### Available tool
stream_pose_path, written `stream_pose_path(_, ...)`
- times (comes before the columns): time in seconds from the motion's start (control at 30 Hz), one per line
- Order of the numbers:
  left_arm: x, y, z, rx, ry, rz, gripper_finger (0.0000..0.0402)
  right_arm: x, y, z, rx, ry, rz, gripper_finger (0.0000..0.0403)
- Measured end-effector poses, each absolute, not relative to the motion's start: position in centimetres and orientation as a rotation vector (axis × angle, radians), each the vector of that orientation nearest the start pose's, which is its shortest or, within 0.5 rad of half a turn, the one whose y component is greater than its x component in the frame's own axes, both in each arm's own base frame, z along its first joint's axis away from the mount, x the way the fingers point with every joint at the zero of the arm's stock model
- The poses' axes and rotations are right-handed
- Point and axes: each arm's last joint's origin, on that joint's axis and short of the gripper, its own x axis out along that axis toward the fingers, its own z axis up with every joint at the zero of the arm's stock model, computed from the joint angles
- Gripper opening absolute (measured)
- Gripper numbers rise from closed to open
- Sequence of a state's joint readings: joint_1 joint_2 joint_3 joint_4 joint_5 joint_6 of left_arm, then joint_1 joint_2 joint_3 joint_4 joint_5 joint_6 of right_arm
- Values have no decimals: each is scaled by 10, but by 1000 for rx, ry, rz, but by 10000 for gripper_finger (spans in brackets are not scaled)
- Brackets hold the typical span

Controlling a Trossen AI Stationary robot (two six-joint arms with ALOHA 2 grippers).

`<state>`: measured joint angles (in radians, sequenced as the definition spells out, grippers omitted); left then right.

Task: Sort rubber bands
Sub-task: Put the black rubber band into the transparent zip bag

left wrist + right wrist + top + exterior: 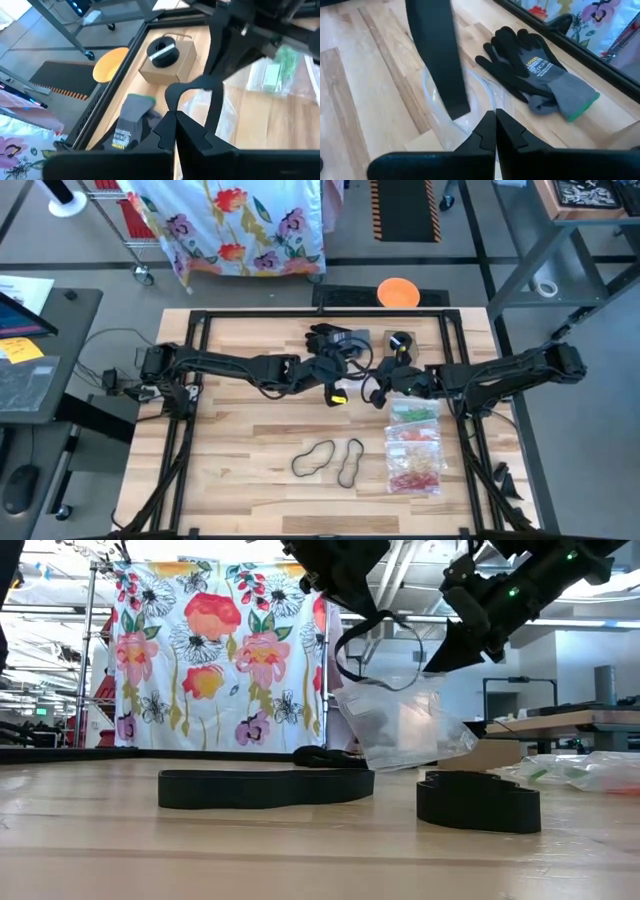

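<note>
Near you, two loose bands (330, 459) are lying flat on the table (250, 430), with filled bags (414, 445) to their right. At mid-table your left gripper (175, 116) is pinching the hanging band (216, 102), long axis upright. Your right gripper (495, 114) is clamping the clear bag (400, 725), which is sitting just below the band. The two arms are about equally near. A glove (540, 70) is lying farther off.
</note>
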<state>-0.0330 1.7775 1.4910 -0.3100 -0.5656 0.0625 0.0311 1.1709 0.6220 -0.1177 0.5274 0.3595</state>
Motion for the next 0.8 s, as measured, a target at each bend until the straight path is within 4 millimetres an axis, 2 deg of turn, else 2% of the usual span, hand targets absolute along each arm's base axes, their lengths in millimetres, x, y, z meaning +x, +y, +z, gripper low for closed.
stream_pose_path(0.57,395,2,289,214,700,509,0,230,-8,212,150,551,-617,0)
stream_pose_path(0.8,398,4,286,166,710,435,0,231,-8,214,156,533,-614,0)
